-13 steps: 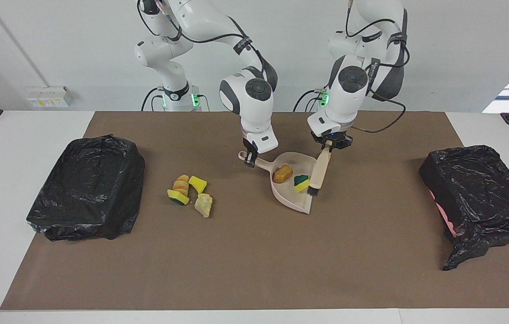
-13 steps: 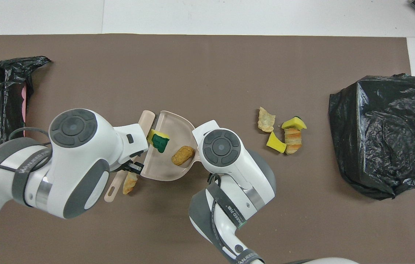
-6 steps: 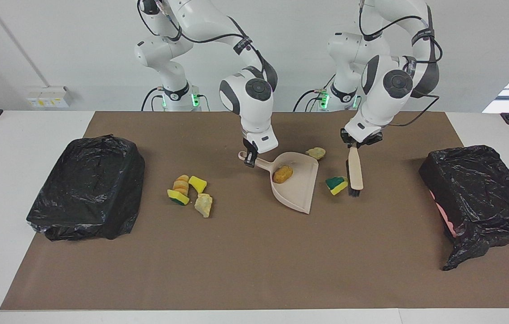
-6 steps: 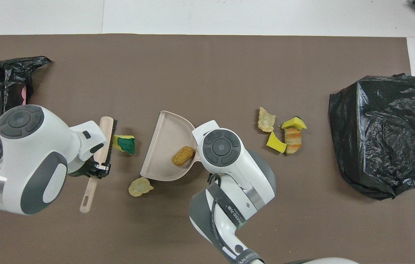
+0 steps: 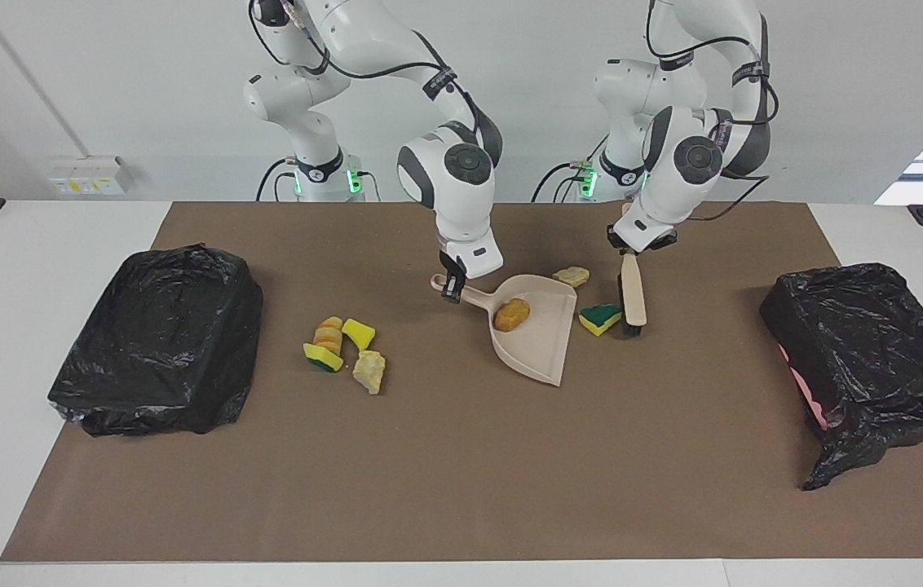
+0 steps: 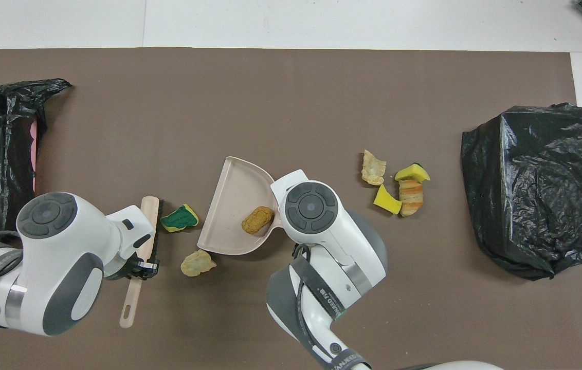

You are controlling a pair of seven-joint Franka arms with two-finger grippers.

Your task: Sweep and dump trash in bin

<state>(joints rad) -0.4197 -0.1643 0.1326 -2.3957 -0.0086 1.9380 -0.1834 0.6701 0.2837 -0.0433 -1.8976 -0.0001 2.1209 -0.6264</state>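
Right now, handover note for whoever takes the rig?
Left gripper: shut on the brush, bristles beside a green-yellow sponge scrap.
Right gripper: shut on the dustpan handle.
Done: one bread lump in the pan.
Left: that sponge scrap, the pale lump at the pan's rim nearer the robots, four scraps toward the right arm's end. Nothing dumped that shows.

A lab: robot arms [image 5: 461, 175], bare white wall [image 5: 103, 81].
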